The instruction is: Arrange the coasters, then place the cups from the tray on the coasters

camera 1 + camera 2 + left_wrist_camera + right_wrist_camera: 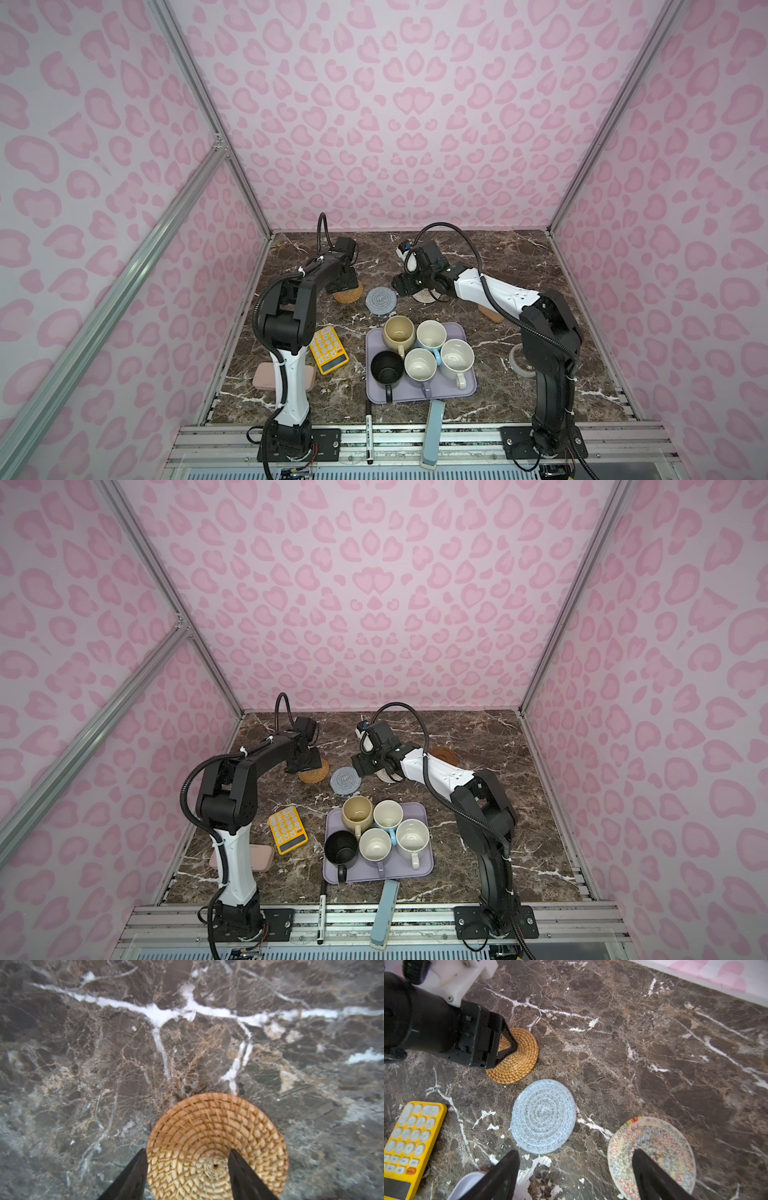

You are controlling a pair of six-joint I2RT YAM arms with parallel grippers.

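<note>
**Left gripper** (187,1153): jaws moderately spread and empty, tips at the surface of the round orange woven-rattan coaster (519,1064), which lies flat on the brown marble tabletop (519,257).

**Right gripper** (575,1155): jaws wide and empty, one finger over the round cream zigzag-stitched coaster (664,1142).

In both top views the round grey-blue woven coaster (381,300) lies at 11 o'clock from the flat lavender rectangular tray (444,395). The orange coaster is at its 9 o'clock and the cream at its 3 o'clock, none touching. Five handled mugs (420,364) stand on the tray.
</note>
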